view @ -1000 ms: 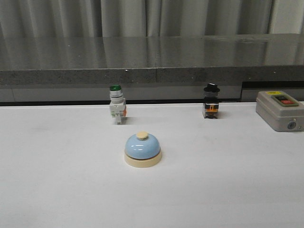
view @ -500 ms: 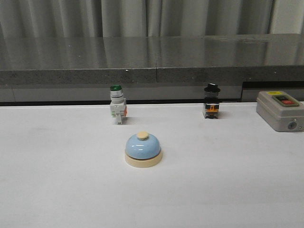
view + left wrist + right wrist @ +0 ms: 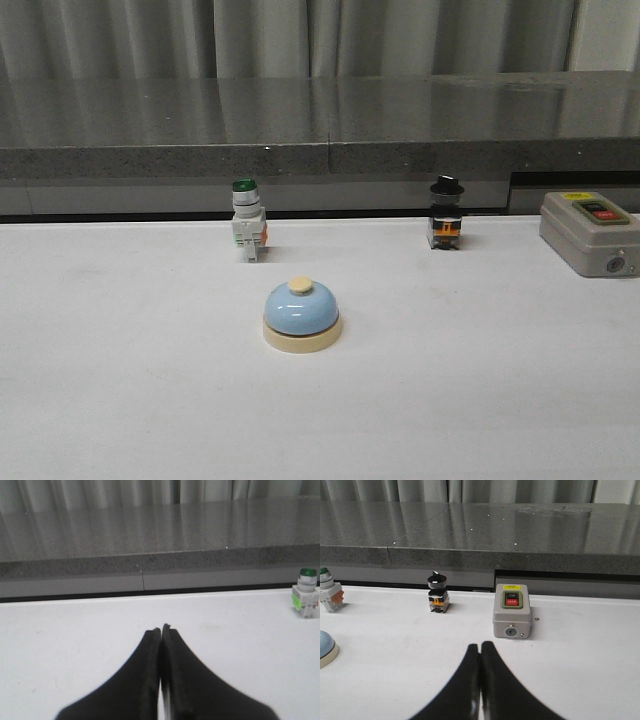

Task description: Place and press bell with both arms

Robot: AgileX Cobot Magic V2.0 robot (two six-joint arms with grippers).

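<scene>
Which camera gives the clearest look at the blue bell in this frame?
The front view: the bell sits whole on the white table, dome, cream base and button all visible. The right wrist view catches only a sliver of it at the picture's edge. The left wrist view does not show it at all.

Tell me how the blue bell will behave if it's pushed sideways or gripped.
The bell probably slides rather than tips: its cream base is wide and it sits low. Its glossy dome looks slippery, so fingers may skid off; gripping the base rim seems safer.
</scene>
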